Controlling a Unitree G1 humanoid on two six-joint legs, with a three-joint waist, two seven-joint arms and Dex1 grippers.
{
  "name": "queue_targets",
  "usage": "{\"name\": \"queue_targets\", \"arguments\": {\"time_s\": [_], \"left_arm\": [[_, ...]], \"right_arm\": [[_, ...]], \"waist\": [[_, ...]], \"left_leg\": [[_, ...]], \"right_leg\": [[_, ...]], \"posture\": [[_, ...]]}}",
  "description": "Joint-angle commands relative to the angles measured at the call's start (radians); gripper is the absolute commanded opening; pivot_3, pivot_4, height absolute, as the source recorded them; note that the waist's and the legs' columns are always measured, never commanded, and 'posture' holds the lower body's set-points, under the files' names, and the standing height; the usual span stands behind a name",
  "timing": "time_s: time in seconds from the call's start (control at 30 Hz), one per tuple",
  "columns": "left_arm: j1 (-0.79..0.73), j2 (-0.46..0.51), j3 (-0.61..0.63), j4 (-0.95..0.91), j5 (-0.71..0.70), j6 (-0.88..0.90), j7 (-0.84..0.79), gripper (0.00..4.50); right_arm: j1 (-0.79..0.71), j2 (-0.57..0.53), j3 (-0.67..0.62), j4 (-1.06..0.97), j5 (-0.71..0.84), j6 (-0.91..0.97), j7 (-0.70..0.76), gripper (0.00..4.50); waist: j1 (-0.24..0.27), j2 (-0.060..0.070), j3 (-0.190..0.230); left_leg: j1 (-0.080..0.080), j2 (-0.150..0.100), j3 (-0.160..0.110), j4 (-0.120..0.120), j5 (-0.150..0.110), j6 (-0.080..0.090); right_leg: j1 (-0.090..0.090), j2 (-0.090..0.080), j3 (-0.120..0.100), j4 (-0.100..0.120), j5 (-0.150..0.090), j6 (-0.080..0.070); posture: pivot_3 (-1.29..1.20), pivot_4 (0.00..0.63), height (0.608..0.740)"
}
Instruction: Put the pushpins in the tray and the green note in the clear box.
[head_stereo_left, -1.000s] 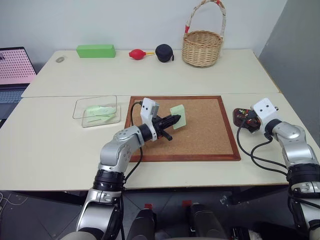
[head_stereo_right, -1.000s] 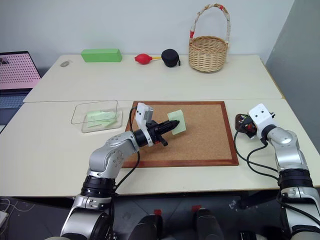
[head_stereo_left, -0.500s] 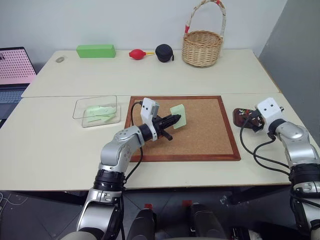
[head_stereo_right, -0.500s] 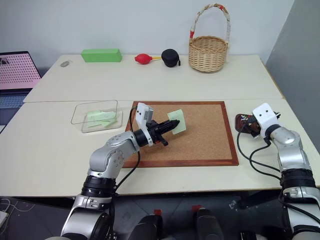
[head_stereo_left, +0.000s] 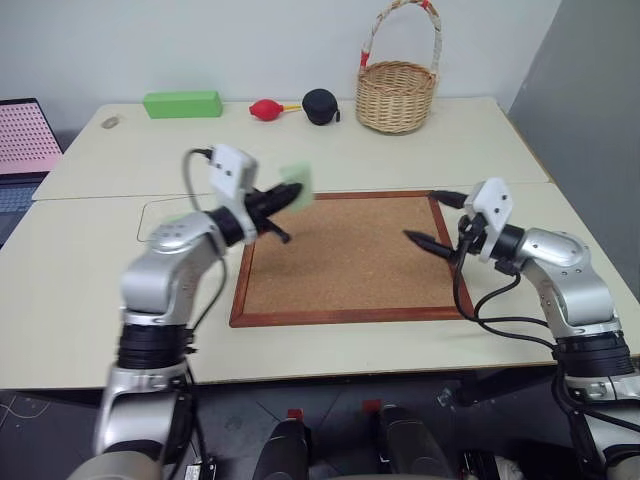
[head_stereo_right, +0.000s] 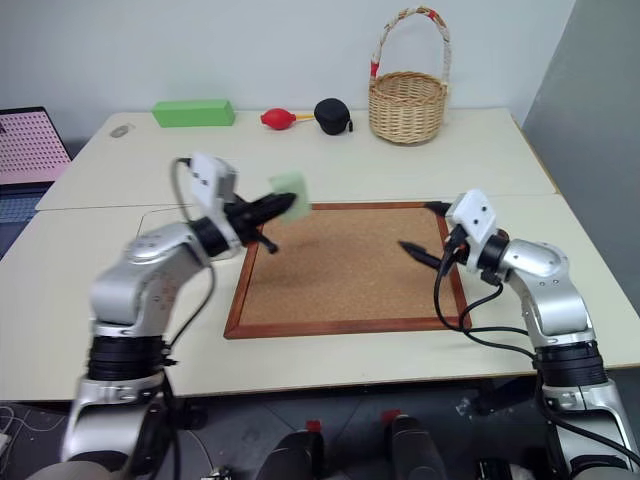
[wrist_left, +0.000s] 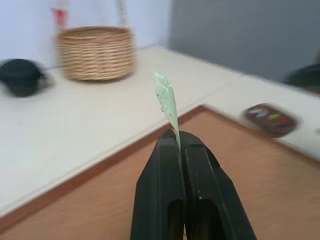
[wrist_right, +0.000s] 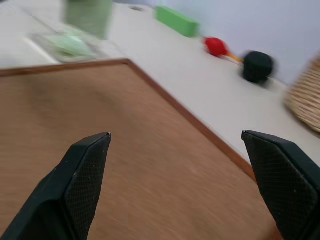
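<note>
My left gripper (head_stereo_left: 288, 197) is shut on the pale green note (head_stereo_left: 296, 178), which it holds up in the air above the corkboard's far left corner. In the left wrist view the note (wrist_left: 166, 100) stands edge-on out of the closed fingertips. The clear box (wrist_right: 65, 44) lies left of the corkboard with other pale green slips in it, partly behind my left arm. My right gripper (head_stereo_left: 430, 220) hangs open and empty over the corkboard's right side. The dark brown tray (wrist_left: 270, 117) sits beyond the board's right edge, with blurred coloured specks, the pushpins (wrist_left: 269, 114), inside it.
The wood-framed corkboard (head_stereo_left: 340, 255) lies in the middle of the front table. Along the far table stand a wicker basket (head_stereo_left: 397, 95), a black case (head_stereo_left: 320, 105), a red bulb (head_stereo_left: 265, 108) and a bright green block (head_stereo_left: 182, 103). A laptop (head_stereo_left: 25, 135) sits at far left.
My left gripper has lifted the green note up and to the left off the corkboard. My right gripper has swung left from the tray to over the board. The camera view has shifted slightly.
</note>
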Motion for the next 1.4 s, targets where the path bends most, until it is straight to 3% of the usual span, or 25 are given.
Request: {"name": "queue_targets", "arguments": {"time_s": [0.03,0.23,0.57,0.6,0.67,1.1,1.23,1.4], "left_arm": [[0.003,0.106,0.052,0.015,0.058,-0.018,0.016,0.00],[0.001,0.208,0.041,0.199,0.220,-0.128,0.109,0.00],[-0.054,0.199,-0.012,0.429,0.335,-0.282,0.127,0.00],[-0.058,0.203,-0.022,0.445,0.349,-0.293,0.123,0.40],[-0.063,0.205,-0.028,0.461,0.359,-0.302,0.115,0.63],[-0.040,0.210,-0.019,0.432,0.356,-0.294,0.073,3.23],[-0.030,0.178,0.031,0.341,0.270,-0.273,0.043,4.09],[0.039,0.135,0.071,0.110,0.143,-0.181,-0.003,4.09]], "right_arm": [[-0.045,0.001,0.042,-0.086,0.036,0.061,0.056,4.45],[-0.083,0.054,0.112,-0.108,0.010,0.084,0.053,4.45],[-0.073,0.074,0.130,-0.150,0.003,0.107,0.044,4.45],[-0.071,0.072,0.129,-0.153,0.002,0.109,0.044,4.50],[-0.070,0.069,0.126,-0.158,0.002,0.113,0.043,4.50],[-0.077,0.057,0.117,-0.150,-0.002,0.110,0.047,4.50],[-0.076,0.058,0.098,-0.146,0.000,0.102,0.032,4.50],[-0.031,0.066,-0.002,-0.124,0.009,0.075,-0.062,4.50]], "waist": [[0.002,0.000,0.000],[0.008,0.000,0.000],[0.023,-0.001,0.000],[0.023,-0.001,0.000],[0.023,-0.001,0.000],[0.023,-0.001,0.000],[0.023,-0.001,0.000],[0.024,-0.001,0.000]], "left_leg": [[0.000,0.000,0.000,0.001,0.000,0.000],[-0.001,0.000,-0.002,0.000,0.000,0.000],[-0.003,-0.001,-0.003,0.000,0.000,0.000],[-0.003,-0.001,-0.003,0.000,0.000,0.000],[-0.003,-0.001,-0.003,0.000,0.000,0.000],[-0.003,0.000,-0.003,0.000,0.000,0.000],[-0.003,0.000,-0.003,0.000,0.000,0.000],[-0.004,-0.001,-0.003,0.001,0.000,0.000]], "right_leg": [[0.000,0.000,0.000,0.000,0.000,0.000],[0.000,-0.001,-0.002,-0.001,0.000,0.000],[-0.002,-0.002,-0.004,-0.001,0.000,0.000],[-0.002,-0.002,-0.004,-0.001,0.000,0.000],[-0.002,-0.002,-0.004,-0.001,0.000,0.000],[-0.002,-0.002,-0.004,0.000,0.000,0.000],[-0.002,-0.002,-0.004,0.000,0.000,0.000],[-0.002,-0.002,-0.004,0.000,0.000,0.000]], "posture": [[0.00,0.150,0.740],[0.00,0.150,0.740],[0.00,0.150,0.740],[0.00,0.150,0.740],[0.00,0.150,0.740],[0.00,0.150,0.740],[0.00,0.150,0.740],[0.00,0.150,0.740]]}}
